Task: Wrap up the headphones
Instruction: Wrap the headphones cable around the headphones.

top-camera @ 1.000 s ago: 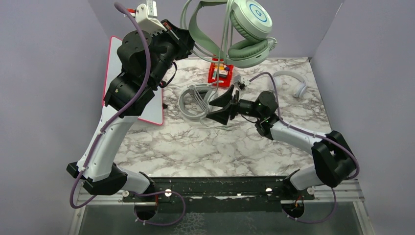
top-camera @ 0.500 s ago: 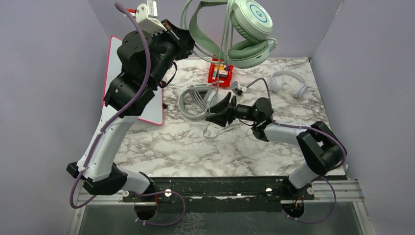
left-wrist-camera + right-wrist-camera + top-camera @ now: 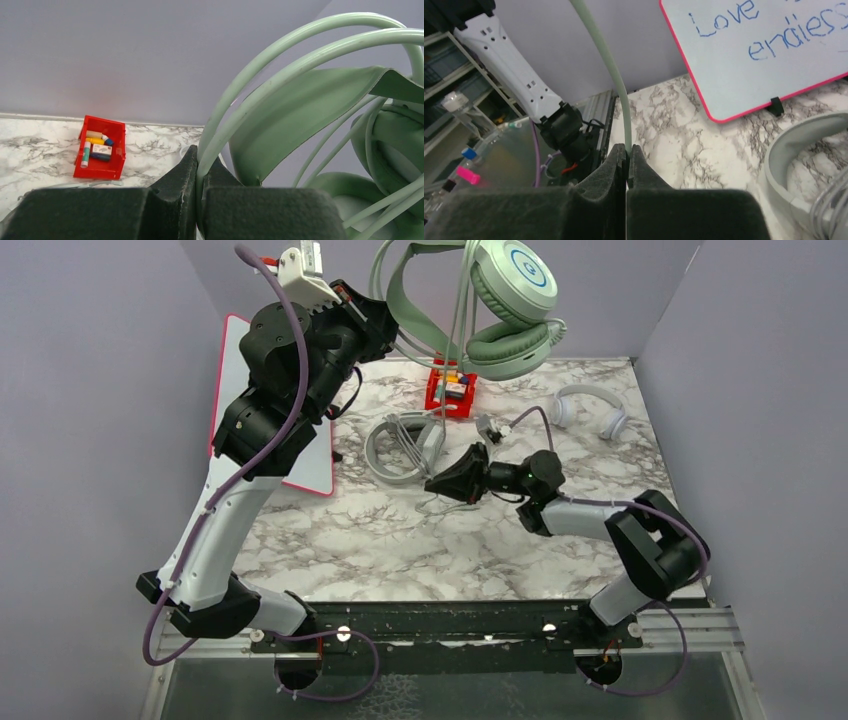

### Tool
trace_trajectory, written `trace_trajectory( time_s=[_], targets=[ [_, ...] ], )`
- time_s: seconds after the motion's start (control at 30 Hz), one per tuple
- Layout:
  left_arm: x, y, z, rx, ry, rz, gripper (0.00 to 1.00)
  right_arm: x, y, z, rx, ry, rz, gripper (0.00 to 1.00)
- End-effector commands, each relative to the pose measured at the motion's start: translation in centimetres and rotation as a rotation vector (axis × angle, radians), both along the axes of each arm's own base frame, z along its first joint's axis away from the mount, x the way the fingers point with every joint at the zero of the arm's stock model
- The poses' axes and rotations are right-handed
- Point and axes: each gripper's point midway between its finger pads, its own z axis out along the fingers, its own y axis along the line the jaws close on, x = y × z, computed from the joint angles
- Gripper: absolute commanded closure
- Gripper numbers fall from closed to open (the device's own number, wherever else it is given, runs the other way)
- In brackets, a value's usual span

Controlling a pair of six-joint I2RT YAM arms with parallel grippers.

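Mint-green headphones point(image 3: 510, 310) hang high over the back of the desk point(image 3: 380, 540), with the left hand point(image 3: 200, 170) pressed shut on their headband point(image 3: 300, 120). Their cable point(image 3: 627, 125) drops almost straight down to the right hand point(image 3: 452, 483), which sits low over the desk and pinches it between closed fingers. So the headphones lie up and back from the right hand, with the cable running top to bottom. My guess is the right hand, being nearer the loose end, must carry it up and around them

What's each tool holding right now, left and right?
Left tool: closed on the mint-green headphones, at the headband frame.
Right tool: closed on their thin green cable.
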Motion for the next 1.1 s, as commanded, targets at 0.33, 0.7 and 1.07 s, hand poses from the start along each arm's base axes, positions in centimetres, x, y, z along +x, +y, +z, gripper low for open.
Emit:
trace_trajectory(
  time_s=[0.33,0.7,1.07],
  targets=[
    [-2.2,0.9,5.5,-0.142,-0.115,-0.038,1.00,-1.3,-7.0,-3.2,-0.087,0.077,-0.205,1.00],
    [-6.8,-5.7,-1.2,-0.039,0.068,-0.484,1.00,8.6,-11.8,-2.8,-0.152,0.134,-0.391,1.00],
    [-7.5,-3.6,-15.7,0.296,0.314,-0.446,1.00,12.9,-17.2,-1.1,-0.276,0.154,-0.530,1.00]
  ],
)
